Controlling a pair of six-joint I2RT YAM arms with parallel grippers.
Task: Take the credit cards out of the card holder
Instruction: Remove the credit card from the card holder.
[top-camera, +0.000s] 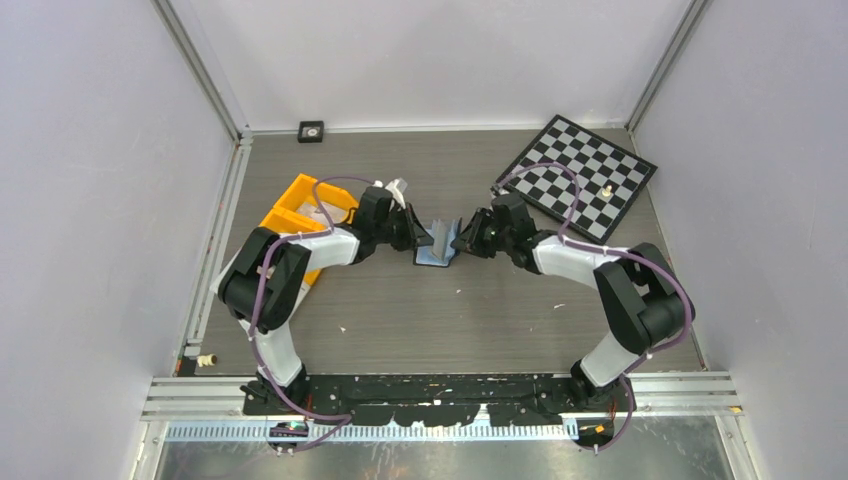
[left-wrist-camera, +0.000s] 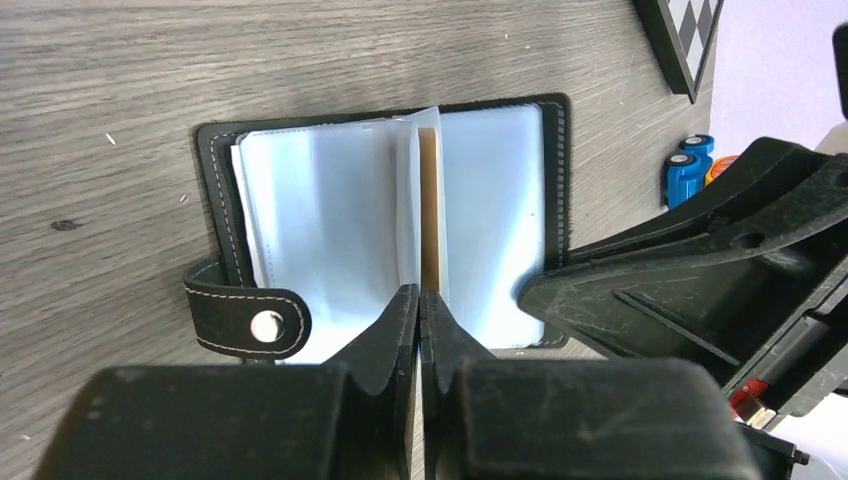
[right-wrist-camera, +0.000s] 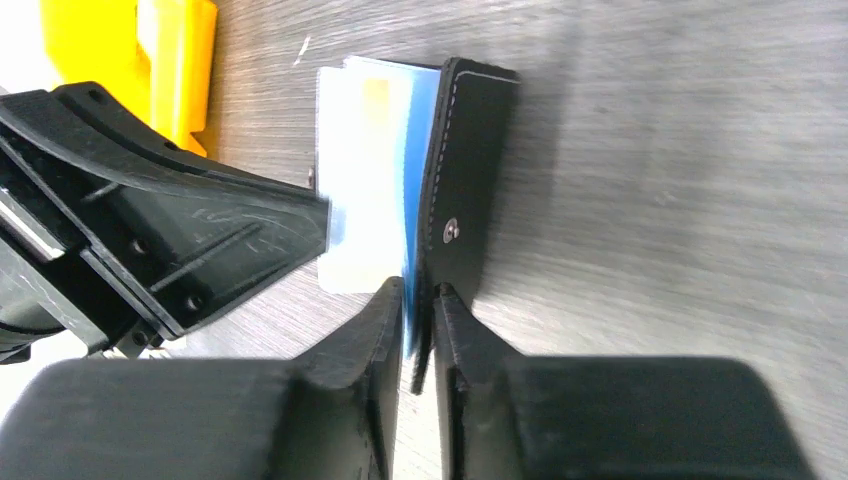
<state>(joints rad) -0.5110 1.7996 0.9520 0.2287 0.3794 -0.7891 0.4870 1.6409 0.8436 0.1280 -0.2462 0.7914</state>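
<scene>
The black card holder (top-camera: 436, 246) lies open at mid-table between both grippers. In the left wrist view its pale blue sleeves are spread (left-wrist-camera: 330, 220), and an orange-tan credit card (left-wrist-camera: 430, 215) stands on edge in the middle leaf. My left gripper (left-wrist-camera: 420, 300) is shut on that card and its sleeve at the near edge. My right gripper (right-wrist-camera: 420, 300) is opening around the black cover flap (right-wrist-camera: 465, 190), which stands upright, with the blue lining against its left finger. In the top view the left gripper (top-camera: 415, 236) and right gripper (top-camera: 462, 241) face each other.
An orange bin (top-camera: 300, 212) stands by the left arm. A chessboard (top-camera: 580, 175) with one small piece (top-camera: 606, 188) lies at the back right. A small black square (top-camera: 311, 131) sits by the back wall. Small blue objects (left-wrist-camera: 688, 170) lie beyond the holder.
</scene>
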